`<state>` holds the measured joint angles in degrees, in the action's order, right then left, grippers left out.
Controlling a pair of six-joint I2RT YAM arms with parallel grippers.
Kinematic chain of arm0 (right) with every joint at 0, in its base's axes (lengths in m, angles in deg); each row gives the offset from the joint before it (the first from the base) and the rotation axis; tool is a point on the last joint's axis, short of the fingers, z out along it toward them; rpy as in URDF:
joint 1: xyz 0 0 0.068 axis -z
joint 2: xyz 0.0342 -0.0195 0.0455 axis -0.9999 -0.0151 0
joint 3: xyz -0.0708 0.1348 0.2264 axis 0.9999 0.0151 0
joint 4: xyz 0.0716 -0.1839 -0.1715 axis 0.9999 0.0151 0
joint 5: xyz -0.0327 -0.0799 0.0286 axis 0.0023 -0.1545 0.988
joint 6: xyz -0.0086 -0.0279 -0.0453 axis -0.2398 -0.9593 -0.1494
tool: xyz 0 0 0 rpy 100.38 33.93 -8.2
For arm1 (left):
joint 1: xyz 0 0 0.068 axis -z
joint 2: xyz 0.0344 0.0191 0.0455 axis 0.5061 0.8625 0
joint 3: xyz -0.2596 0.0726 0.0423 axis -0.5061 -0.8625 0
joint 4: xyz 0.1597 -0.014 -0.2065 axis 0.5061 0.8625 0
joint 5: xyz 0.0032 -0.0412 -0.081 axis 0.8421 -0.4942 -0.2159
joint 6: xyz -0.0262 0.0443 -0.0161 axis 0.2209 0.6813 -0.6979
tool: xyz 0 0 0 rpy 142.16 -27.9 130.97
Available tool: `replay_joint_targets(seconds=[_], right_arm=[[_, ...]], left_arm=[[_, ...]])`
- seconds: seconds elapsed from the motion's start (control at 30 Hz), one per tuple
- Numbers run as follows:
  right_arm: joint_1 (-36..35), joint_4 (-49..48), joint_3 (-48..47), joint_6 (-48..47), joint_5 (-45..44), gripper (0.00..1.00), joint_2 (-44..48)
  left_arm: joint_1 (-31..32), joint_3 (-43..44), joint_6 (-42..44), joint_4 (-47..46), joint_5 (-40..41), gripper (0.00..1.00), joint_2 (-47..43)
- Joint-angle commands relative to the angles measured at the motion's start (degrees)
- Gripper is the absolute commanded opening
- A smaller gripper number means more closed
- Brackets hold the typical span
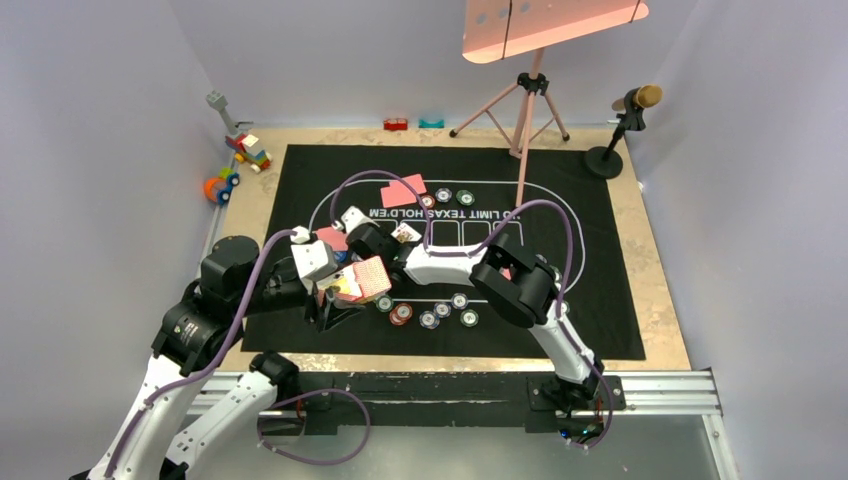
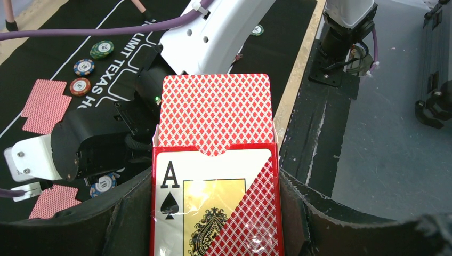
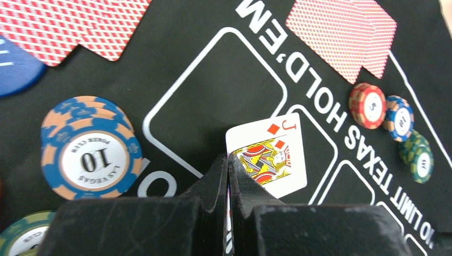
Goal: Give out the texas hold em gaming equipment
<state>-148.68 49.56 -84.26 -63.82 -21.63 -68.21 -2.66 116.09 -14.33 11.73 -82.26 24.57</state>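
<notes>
Lying face up on the black mat [image 3: 176, 64], the jack of diamonds [image 3: 269, 154] is found just ahead of the right jaws and slightly to their right. Its long axis runs away from the tips at a slant, and its near edge meets them. These jaws are clenched, with no gap to be seen between the pads. Whether the card's edge is pinched there or merely touched cannot be told, since the tips hide that edge.

The card box [image 2: 213, 213] is grasped by the left jaws, one pressed against each long side, so that its long axis points straight out from the wrist. The deck [image 2: 216, 112] is seen sticking out past the box's far mouth, pink backs up, directed toward the right arm's white link. In the overhead view the box is held close beside the right jaws.

Should a further card be dealt, it would probably have to be drawn off that exposed end along the box's length. The right jaws are judged the nearer for that, though they would first have to be released.
</notes>
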Motion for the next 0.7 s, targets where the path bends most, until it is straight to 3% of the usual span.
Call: replay_joint_targets(seconds=[0.0, 0.27, 0.53, 0.67], right_arm=[[0.1, 1.8, -2.6, 3.2, 6.4, 0.06, 0.0], [1.9, 3.1, -0.5, 7.6, 12.4, 0.64, 3.7], [4.8, 6.6, 1.8, 12.2, 19.6, 0.84, 13.3], [8.3, 17.3, -4.3, 18.3, 19.6, 0.87, 17.4]], left_arm=[[-0.4, 1.9, -0.3, -3.3, -0.7, 0.16, 0.0], [-0.4, 1.9, 0.0, -3.2, -0.5, 0.16, -0.2], [-0.4, 1.2, 0.1, -3.4, -0.6, 0.19, -0.2], [-0.4, 0.3, 0.3, -3.4, -0.7, 0.18, -0.1]])
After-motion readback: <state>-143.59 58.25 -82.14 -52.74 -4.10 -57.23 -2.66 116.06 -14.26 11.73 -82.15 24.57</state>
